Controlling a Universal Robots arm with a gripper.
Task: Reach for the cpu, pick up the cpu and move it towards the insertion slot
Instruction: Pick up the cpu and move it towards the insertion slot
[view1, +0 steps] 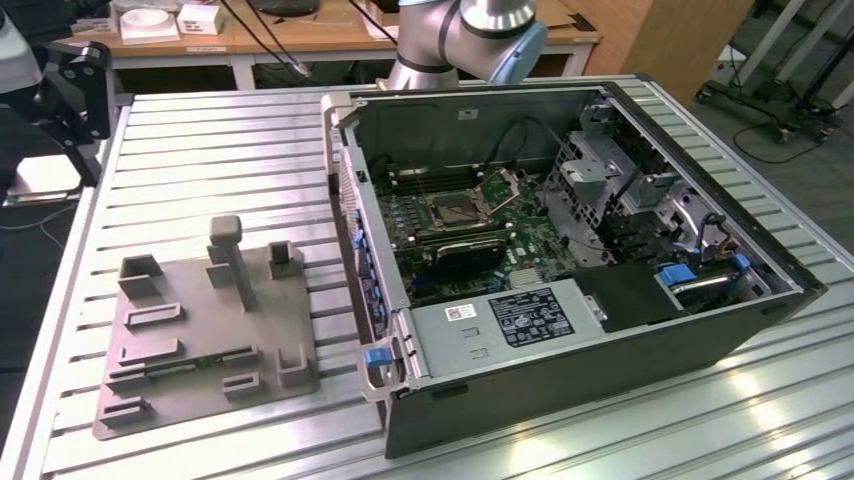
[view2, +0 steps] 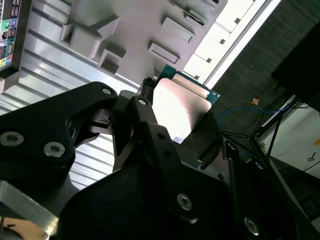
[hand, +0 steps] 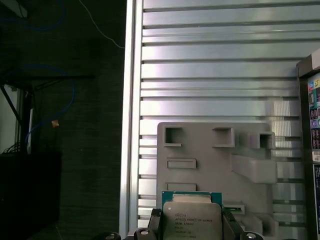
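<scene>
In both wrist views my gripper (hand: 192, 229) is shut on the cpu (hand: 192, 220), a flat square chip with a silvery top and a green edge. A dark finger (hand: 156, 226) presses on each of two opposite sides. The chip (view2: 180, 107) hangs high above the grey plastic tray (hand: 215, 150) and the slatted table. The insertion slot (view1: 454, 212) lies inside the open computer case, a silver-framed socket with a dark centre and its hinged plate (view1: 511, 185) raised. In the exterior view the arm (view1: 467, 30) rises behind the case.
The open computer case (view1: 561, 250) lies on the slatted metal table (view1: 227, 160) toward the exterior view's right. The grey tray (view1: 200, 320) with raised blocks sits to its left. My dark gripper (view1: 74, 100) is at the table's far left corner, and benches stand behind.
</scene>
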